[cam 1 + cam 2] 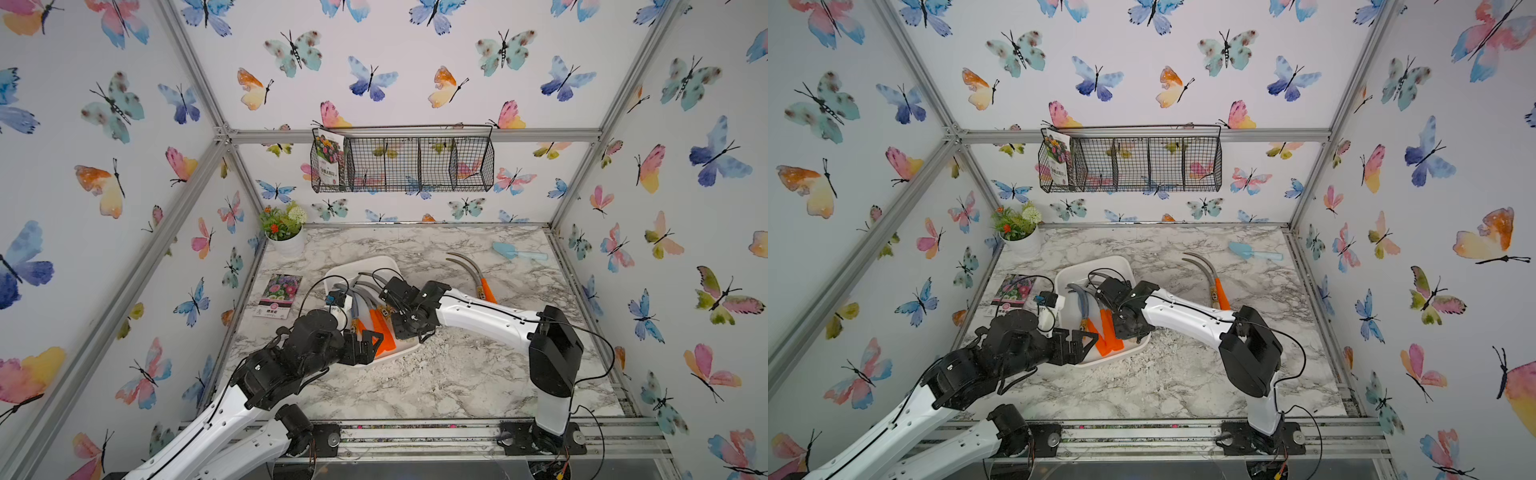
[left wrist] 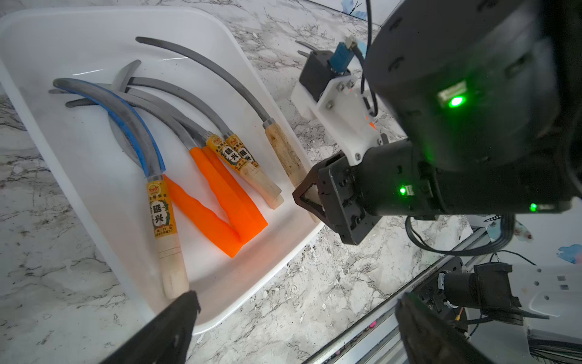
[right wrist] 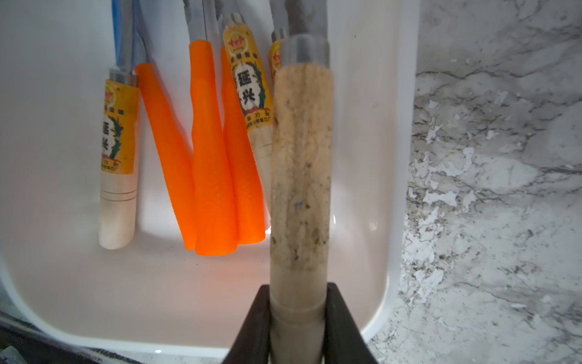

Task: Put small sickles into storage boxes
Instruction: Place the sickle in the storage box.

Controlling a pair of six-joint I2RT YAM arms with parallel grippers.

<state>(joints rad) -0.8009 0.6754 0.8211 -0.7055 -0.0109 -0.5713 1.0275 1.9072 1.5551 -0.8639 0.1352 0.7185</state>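
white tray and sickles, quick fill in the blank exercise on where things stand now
The right gripper is shut on a sickle with a plain ___ handle.
The left gripper stands ___.
___ orange handles lie in the white tray.
___ sickles lie on the table outside it.
Missing: wooden; open; three; two.

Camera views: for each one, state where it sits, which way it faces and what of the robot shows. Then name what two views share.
Top views: high in front, looking down and back over the marble table; left arm and right arm show.
Left wrist: on its arm, facing the sickles in the white tray; the open left gripper and right arm show.
Right wrist: on its arm, looking along the right gripper, shut on a wooden-handled sickle by the tray's wall.
Shared: both wrist views show the orange handles.
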